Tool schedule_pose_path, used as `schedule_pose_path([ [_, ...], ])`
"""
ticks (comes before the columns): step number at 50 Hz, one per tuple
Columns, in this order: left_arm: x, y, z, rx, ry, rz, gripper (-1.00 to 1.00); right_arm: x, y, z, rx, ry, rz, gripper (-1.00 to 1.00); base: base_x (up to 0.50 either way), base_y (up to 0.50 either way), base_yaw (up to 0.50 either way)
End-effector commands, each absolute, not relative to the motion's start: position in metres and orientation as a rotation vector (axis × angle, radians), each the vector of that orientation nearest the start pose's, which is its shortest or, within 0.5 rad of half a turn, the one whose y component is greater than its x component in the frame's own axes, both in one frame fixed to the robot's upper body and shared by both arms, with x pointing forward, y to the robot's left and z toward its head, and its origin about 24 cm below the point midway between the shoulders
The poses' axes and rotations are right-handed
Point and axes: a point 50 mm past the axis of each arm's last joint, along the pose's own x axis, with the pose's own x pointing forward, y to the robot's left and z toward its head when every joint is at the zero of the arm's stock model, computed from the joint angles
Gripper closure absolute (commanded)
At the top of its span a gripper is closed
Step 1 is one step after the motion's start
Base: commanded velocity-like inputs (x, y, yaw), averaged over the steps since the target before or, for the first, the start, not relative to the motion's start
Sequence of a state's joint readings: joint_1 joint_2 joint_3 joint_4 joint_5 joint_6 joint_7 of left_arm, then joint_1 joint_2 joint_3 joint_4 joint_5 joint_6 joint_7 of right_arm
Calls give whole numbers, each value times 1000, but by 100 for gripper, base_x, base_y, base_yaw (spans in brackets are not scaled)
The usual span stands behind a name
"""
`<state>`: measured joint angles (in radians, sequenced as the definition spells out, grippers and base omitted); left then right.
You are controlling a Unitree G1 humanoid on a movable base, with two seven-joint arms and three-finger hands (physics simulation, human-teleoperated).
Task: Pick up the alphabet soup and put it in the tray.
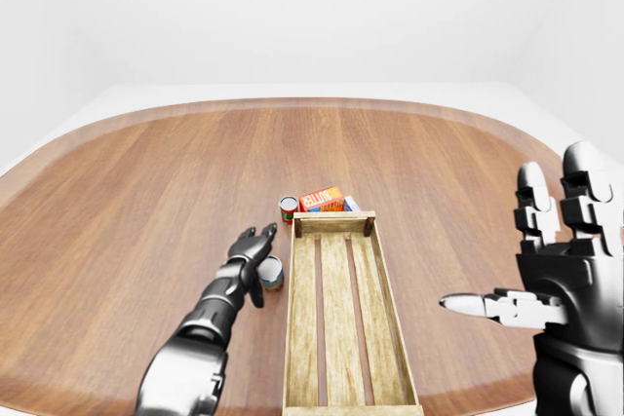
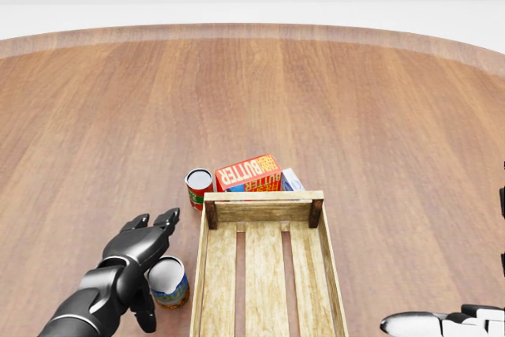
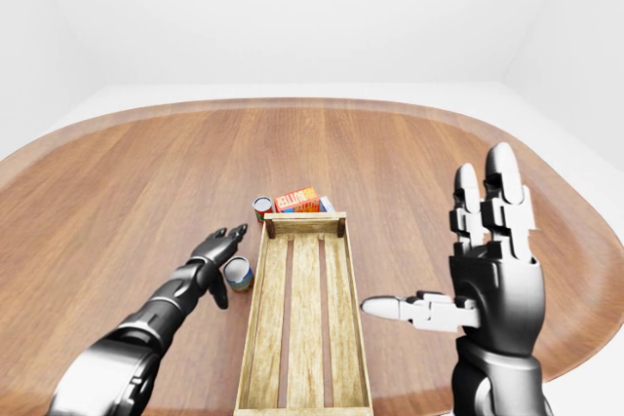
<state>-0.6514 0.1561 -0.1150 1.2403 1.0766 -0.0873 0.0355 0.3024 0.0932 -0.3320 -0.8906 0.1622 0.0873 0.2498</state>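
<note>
The alphabet soup can (image 2: 171,282), with a blue, yellow and green label, stands upright just left of the wooden tray (image 2: 264,196). My left hand (image 2: 155,267) is open and lies against the can's left side. Two fingers point up past the can and the thumb hangs down along its lower left edge. The fingers do not close round it. My right hand (image 3: 487,270) is raised to the right of the tray with its fingers spread open and holds nothing. Only its thumb shows at the bottom right of the head view. No object lies on the tray's slats.
A red and green can (image 2: 198,186) stands at the tray's upper left corner. A red butter box (image 2: 248,172) lies against the tray's top wall, with a white and blue box (image 2: 293,179) behind it. The round wooden table (image 2: 379,116) stretches wide all around.
</note>
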Motion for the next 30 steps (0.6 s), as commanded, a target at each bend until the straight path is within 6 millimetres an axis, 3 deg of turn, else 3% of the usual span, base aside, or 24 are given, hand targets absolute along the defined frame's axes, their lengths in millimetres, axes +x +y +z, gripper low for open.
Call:
schedule_pose_path([
  [1, 325, 155, -36, 1283, 422, -431, -100, 152, -204, 169, -39, -512, -111, -100, 0, 0, 0],
  [30, 322, 152, -41, 1276, 434, -440, -98, 153, -202, 169, -41, -506, -108, -100, 0, 0, 0],
])
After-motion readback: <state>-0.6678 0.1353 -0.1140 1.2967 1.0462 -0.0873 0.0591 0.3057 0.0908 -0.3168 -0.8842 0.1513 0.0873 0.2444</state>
